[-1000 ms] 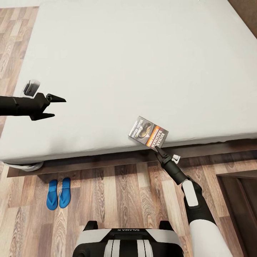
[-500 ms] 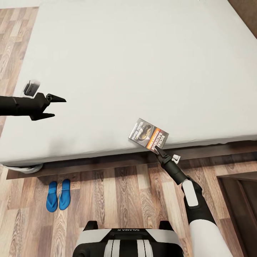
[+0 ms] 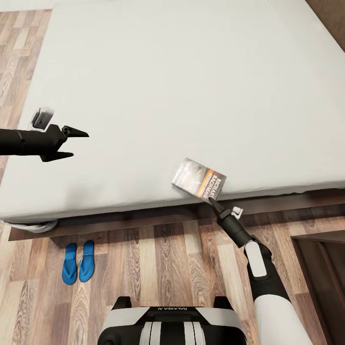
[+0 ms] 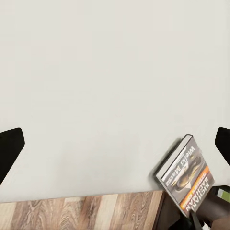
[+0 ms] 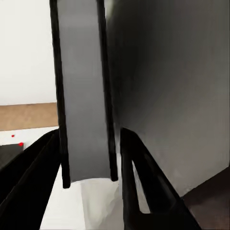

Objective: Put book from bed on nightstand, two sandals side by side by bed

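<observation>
Book [image 3: 199,178] pinched edge-on in right gripper [image 3: 210,201] at bed [image 3: 167,86] edge; pickup step; next: lift clear, carry to nightstand [image 3: 321,268].

Evenly and brightly lit, soft diffuse render light with no clear source; mattress of the bed [image 3: 182,86] nearly blown out to flat pale grey-white, almost textureless in the left wrist view [image 4: 105,72]. Only a narrow soft shadow under the bed's near edge along the floor [image 3: 158,258], faint sheen on the planks, and glare washing out the far half of the book [image 3: 199,178] cover. Head view sharp; right wrist view much darker and murky, book edge [image 5: 85,96] close-up soft, with grey shading beside it.
</observation>
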Controlling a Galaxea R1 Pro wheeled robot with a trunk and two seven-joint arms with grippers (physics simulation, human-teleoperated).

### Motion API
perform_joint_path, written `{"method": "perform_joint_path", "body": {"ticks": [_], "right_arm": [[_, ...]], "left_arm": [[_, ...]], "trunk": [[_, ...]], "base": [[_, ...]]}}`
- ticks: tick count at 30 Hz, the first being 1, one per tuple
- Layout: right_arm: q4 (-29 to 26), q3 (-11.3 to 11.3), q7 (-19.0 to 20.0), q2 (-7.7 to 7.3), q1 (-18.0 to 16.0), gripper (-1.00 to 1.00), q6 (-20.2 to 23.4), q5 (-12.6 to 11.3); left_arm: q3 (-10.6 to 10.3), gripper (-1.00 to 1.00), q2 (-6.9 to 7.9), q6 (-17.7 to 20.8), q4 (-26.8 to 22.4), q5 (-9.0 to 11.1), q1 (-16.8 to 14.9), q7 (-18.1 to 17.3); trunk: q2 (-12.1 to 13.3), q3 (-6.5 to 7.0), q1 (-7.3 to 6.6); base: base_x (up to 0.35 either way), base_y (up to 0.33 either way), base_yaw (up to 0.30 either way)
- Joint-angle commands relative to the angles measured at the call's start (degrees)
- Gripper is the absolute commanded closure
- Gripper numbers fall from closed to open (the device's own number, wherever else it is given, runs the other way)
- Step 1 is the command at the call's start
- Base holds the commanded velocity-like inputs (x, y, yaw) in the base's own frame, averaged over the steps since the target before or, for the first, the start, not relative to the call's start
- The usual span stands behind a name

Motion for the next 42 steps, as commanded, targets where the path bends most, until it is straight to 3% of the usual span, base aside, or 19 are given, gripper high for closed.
{"method": "perform_joint_path", "body": {"ticks": [1,3,4,7,16,20,26,35,39,42], "right_arm": [[-0.4,-0.1,1.9,0.08,0.0,1.0,0.4,-0.1],[-0.7,-0.1,4.6,0.1,0.0,1.0,0.3,-0.1],[-1.0,-0.1,8.5,0.11,0.1,1.0,0.2,0.0],[-1.2,0.0,11.5,0.13,0.1,1.0,0.1,0.0],[-1.8,0.1,13.6,0.12,0.2,1.0,-1.0,0.1],[-2.1,0.1,13.5,0.03,0.2,1.0,-1.3,0.1],[-5.6,0.2,12.3,0.05,0.5,1.0,-0.8,0.5],[-8.0,0.3,8.9,-0.06,0.5,1.0,0.0,0.6],[-13.2,0.4,6.9,-0.09,0.6,1.0,5.2,1.6],[-17.6,0.4,2.1,0.11,0.6,1.0,10.7,3.0]], "left_arm": [[0.0,-1.0,0.03,0.0,0.0,0.5,-0.1,0.6],[0.0,-1.0,0.03,0.0,0.0,0.5,-0.1,0.6],[0.0,-1.0,0.03,0.0,0.0,0.5,-0.1,0.6],[-0.1,-1.0,0.03,0.0,0.0,0.5,-0.1,0.6],[0.0,-1.0,0.03,0.1,0.0,0.5,-0.1,0.5],[0.0,-1.0,0.05,0.1,0.0,0.5,-0.1,0.5],[0.0,-1.0,2.01,0.1,0.0,0.6,-0.1,0.1],[-0.1,-1.0,3.53,0.1,-0.1,0.8,-0.1,-2.0],[-0.1,-1.0,5.65,0.5,-0.1,1.4,0.0,-2.8],[0.2,-1.0,8.7,0.7,-0.1,2.9,0.3,-6.1]], "trunk": [[0.0,-0.03,0.0],[0.0,-0.03,0.0],[0.0,-0.03,0.0],[0.0,-0.03,0.0],[0.0,-0.03,0.0],[0.0,-0.03,0.0],[0.0,-0.03,0.0],[0.0,0.0,0.0],[0.0,0.21,0.0],[0.0,0.44,0.0]], "base": [[0.0,0.0,0.0],[0.0,0.0,0.0],[0.0,0.0,0.0],[0.0,0.0,0.0],[0.0,0.0,0.0],[0.0,0.0,0.0],[-0.189,0.0,0.0],[-0.25,0.0,0.0],[-0.06,0.0,0.0],[-0.02,0.0,0.0]]}}
